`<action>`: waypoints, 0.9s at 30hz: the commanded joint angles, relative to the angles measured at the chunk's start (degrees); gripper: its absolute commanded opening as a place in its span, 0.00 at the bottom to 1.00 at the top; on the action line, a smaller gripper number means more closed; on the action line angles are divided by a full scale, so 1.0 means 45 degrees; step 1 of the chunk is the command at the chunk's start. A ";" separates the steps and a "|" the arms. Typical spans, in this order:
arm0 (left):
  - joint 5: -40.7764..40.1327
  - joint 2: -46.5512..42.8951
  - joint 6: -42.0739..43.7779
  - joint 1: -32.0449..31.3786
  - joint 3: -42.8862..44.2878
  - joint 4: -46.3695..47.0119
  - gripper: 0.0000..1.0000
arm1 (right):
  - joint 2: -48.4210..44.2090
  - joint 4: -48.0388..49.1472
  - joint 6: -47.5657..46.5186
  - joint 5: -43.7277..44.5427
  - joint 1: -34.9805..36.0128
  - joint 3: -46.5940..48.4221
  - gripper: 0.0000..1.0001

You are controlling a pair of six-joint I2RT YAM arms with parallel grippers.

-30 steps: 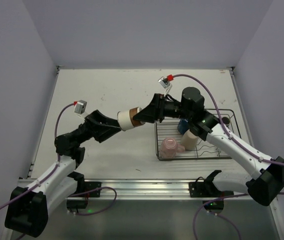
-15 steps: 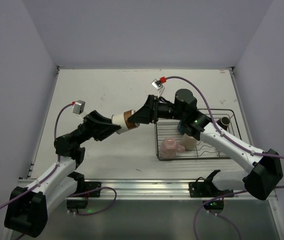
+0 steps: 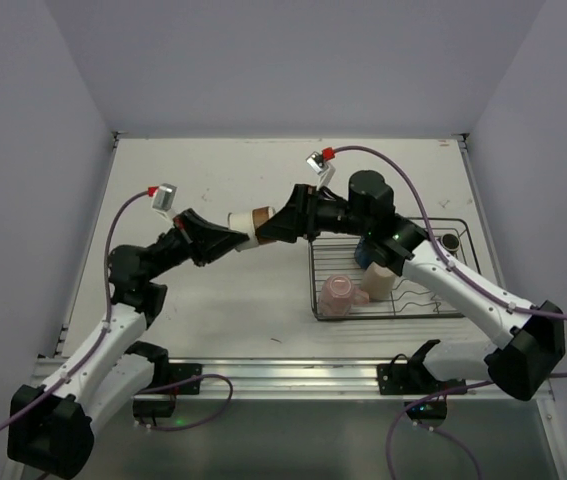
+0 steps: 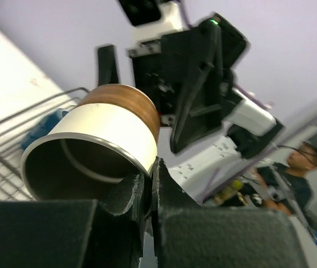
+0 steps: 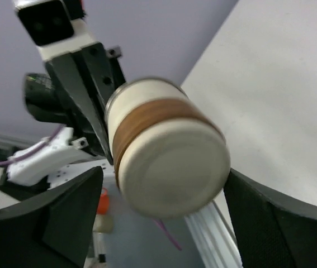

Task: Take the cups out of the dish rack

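Observation:
A cream cup with a brown band (image 3: 248, 219) hangs in mid-air left of the dish rack (image 3: 313, 283). My left gripper (image 3: 231, 236) is shut on its rim; in the left wrist view the pads (image 4: 164, 184) pinch the cup's wall (image 4: 110, 131). My right gripper (image 3: 266, 227) stands open, its fingers (image 5: 63, 215) on either side of the cup's base (image 5: 172, 162) without touching it. In the rack lie a pink cup (image 3: 339, 294), a beige cup (image 3: 381, 282), a blue cup (image 3: 366, 250) and a dark brown cup (image 3: 450, 241).
The rack sits at the right of the white table (image 3: 213, 180), under my right arm (image 3: 443, 285). Grey walls close in the table at the back and sides. A metal rail (image 3: 283, 375) runs along the near edge.
My left gripper has shut on the cup's rim and my right gripper has opened off its base. My left arm and the cup have moved a little away from the near edge.

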 commanded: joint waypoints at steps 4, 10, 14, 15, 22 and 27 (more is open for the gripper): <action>-0.3725 0.0146 0.7966 0.0120 0.4913 -1.2885 0.00 | -0.1024 -0.5769 -0.2345 0.4653 -0.0154 0.2315 0.99; -0.9405 0.2000 1.0548 0.0179 0.7439 -1.8692 0.00 | -0.0849 -0.9737 -0.3363 0.8577 -0.0681 0.3704 0.99; -1.2619 0.3580 1.1250 0.0179 0.8223 -2.0142 0.00 | -0.0518 -1.1630 -0.3889 1.0204 -0.1033 0.4173 0.99; -1.3087 0.3952 1.1369 0.0198 0.8533 -2.0491 0.00 | -0.0459 -1.1848 -0.3949 1.0536 -0.1130 0.4251 0.99; -1.5222 0.7821 1.1859 0.0198 1.0761 -2.2058 0.00 | -0.0048 -1.2260 -0.4476 1.0247 -0.1990 0.4349 0.99; -1.5082 0.8816 1.2444 0.0276 1.1170 -2.1937 0.00 | 0.0283 -1.2650 -0.4886 0.9953 -0.2244 0.4836 0.99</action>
